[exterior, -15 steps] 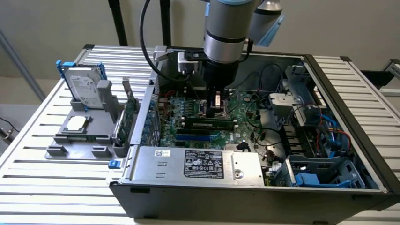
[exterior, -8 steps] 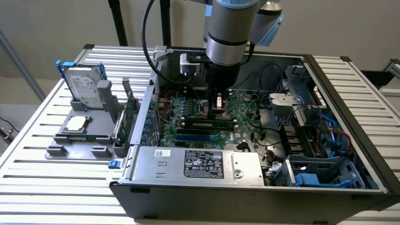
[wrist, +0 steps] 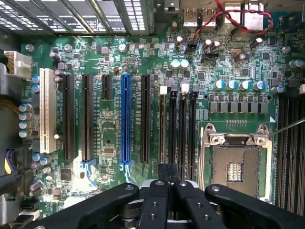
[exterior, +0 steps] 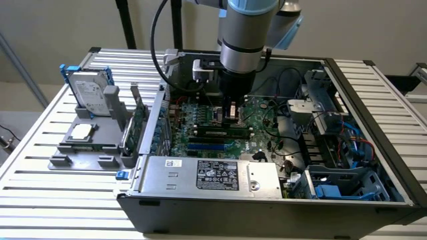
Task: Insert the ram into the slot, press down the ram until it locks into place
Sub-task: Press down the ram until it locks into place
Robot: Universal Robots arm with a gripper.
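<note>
Hovering over the motherboard [wrist: 119, 62], my gripper [wrist: 167, 176] has its fingers pressed together, holding nothing I can see. I note the ram [exterior: 220, 132] lying seated in a black slot [exterior: 217, 137] inside the open computer case [exterior: 267, 197], just below the gripper in the exterior view.

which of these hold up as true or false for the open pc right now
1. The long blue plastic socket lies between black sockets on the green motherboard. True.
2. A fan covers the square silver processor socket. False: it is uncovered.
3. The silver hard drive stands in a grey holder outside the grey computer case. True.
4. The claw hangs over the slatted table. False: it is inside the case, above the motherboard.
</note>
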